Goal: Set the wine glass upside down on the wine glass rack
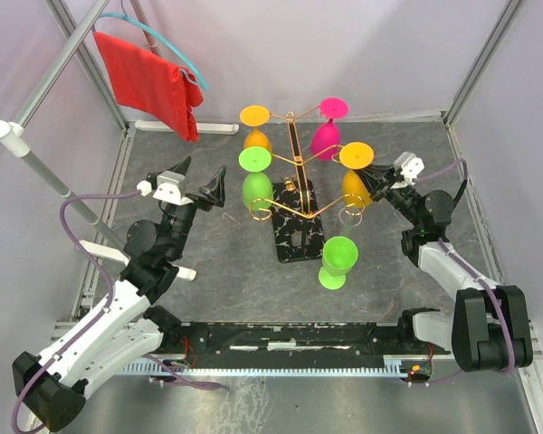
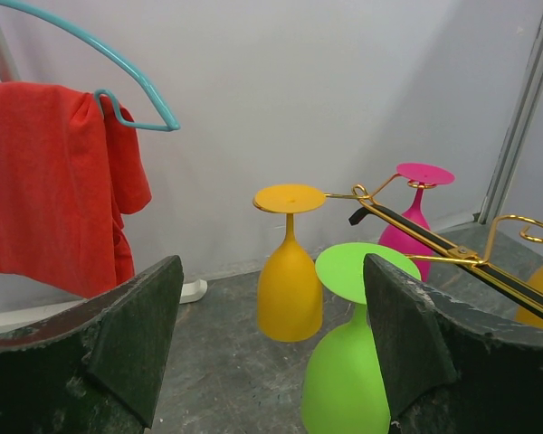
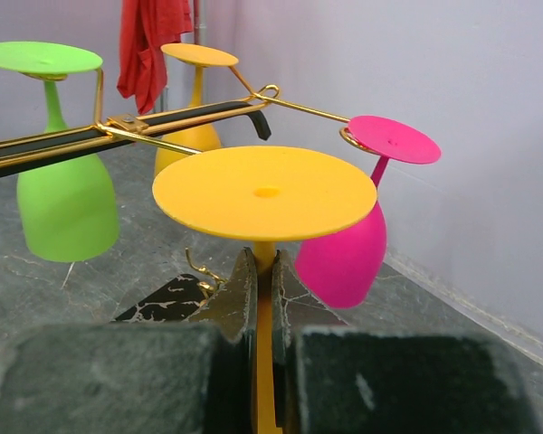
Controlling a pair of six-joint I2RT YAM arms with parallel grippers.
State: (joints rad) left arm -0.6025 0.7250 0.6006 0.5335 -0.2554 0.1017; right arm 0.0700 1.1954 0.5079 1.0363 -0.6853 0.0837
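Top external view: a dark grey, veined worktop [image 1: 226, 271] lies inside pale lilac walls with metal frame posts at the corners. Well to the left of the wine glass rack [image 1: 294, 172] and behind it, a red cloth [image 1: 149, 81] hangs from a teal hanger [image 1: 167, 45] on a slanted rail. The rack itself stands mid-worktop on its black, white-veined base [image 1: 299, 240]. The left arm [image 1: 118, 316] reaches up from the near left corner. Its left hand [image 1: 201, 179] hangs just left of the rack with the fingers spread wide, nothing between them, pointing at the rack. A green glass [image 1: 256, 181], an orange glass [image 1: 256, 127] and a pink glass [image 1: 328, 127] hang foot-up on the rack. A second green glass [image 1: 338, 262] stands upright on the worktop at the base's near right corner. The right arm [image 1: 452, 271] bends in from the near right. Its right hand [image 1: 383, 188] is clamped on the stem of the orange wine glass [image 1: 356, 172] at the rack's right-hand scroll arm. That glass's long axis is vertical, flat foot up and bowl down. Whether its foot rests on the wire cannot be told.
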